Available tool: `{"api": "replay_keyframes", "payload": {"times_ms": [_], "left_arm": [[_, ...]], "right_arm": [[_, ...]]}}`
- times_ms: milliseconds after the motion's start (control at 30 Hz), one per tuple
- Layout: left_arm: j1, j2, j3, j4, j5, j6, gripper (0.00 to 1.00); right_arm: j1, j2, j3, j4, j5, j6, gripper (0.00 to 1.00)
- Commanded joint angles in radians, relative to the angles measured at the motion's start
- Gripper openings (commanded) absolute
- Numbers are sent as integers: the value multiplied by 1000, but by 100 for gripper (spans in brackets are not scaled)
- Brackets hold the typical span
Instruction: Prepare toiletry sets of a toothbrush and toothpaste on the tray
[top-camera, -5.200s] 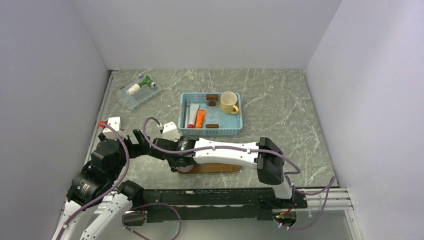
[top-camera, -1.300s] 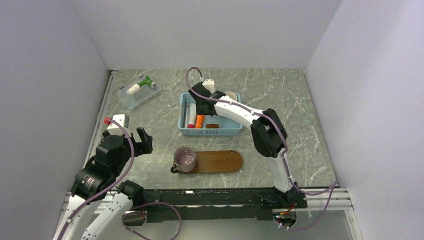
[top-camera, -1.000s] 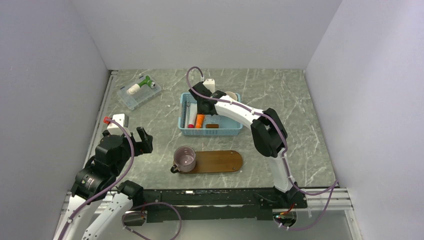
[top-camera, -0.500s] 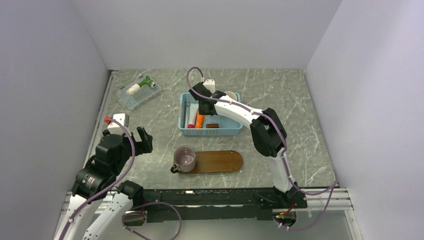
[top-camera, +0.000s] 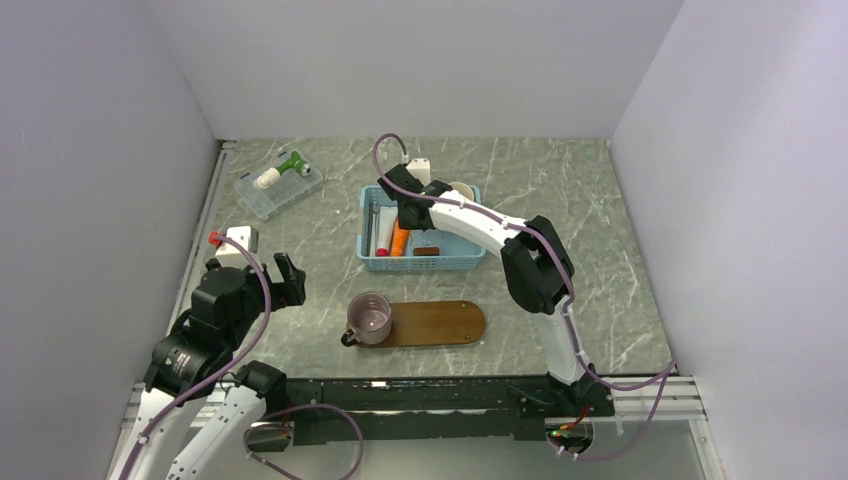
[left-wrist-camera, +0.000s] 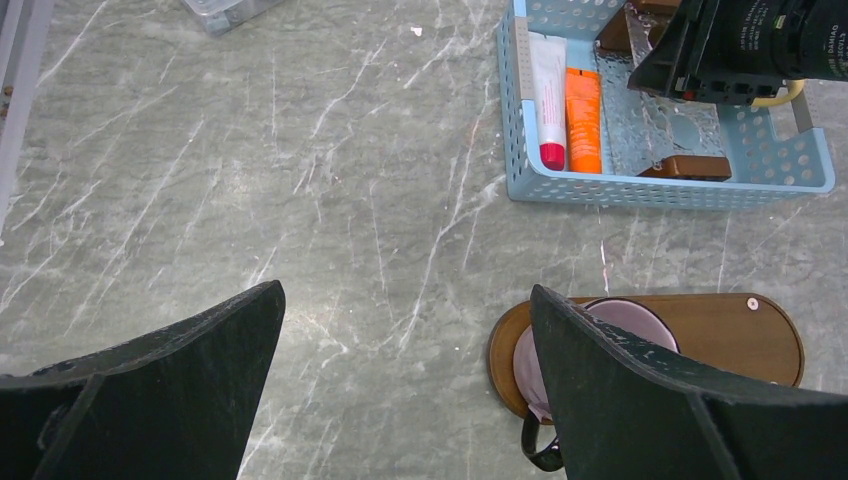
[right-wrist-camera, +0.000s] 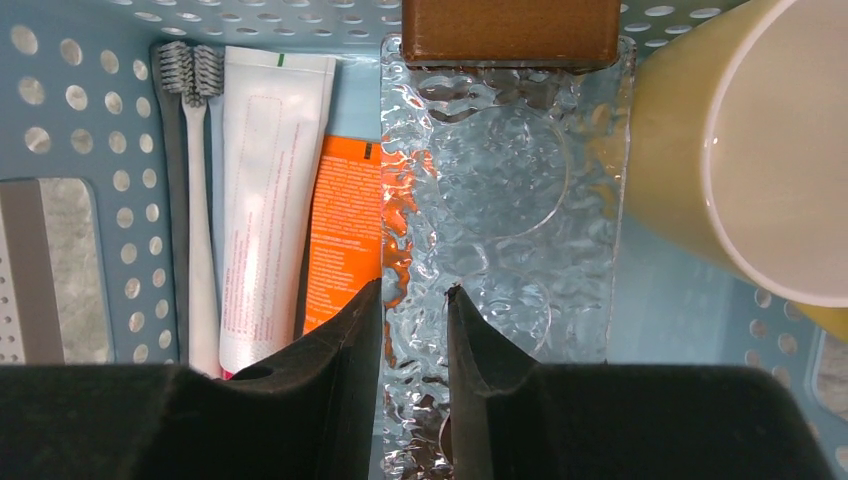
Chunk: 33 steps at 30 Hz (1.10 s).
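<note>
Left tool spread wide, holding nothing, hovering over the counter at the left. Clear box sits far back left with a green-and-white item inside. Tray lies flat near front centre, and a pinkish mug sits on its left end. Blue basket is behind the tray, apart from it. Inside the basket, left to right:
- toothbrush lying lengthwise near the left wall
- white tube right beside it
- toothpaste against that tube
- clear bumpy dish, with a brown block at its far end
- yellow cup at the right

Right tool is down in the basket, just right of the toothpaste. Its fingers are nearly together, straddling the dish's left edge. Cannot tell whether they pinch it.
</note>
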Motion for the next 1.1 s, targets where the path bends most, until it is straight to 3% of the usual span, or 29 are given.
{"api": "replay_keyframes", "payload": {"times_ms": [0,633,1067], "left_arm": [[7,5,-6,38,9,8,99],[7,-2,-7,35,2,7,99],[8,-14,-6,33,-3,4,99]], "right_arm": [[5,-118,40,17,45,-46,4],[87,-275,74,-36,179,-100,2],[213,-418,1,-157,289,-21,3]]}}
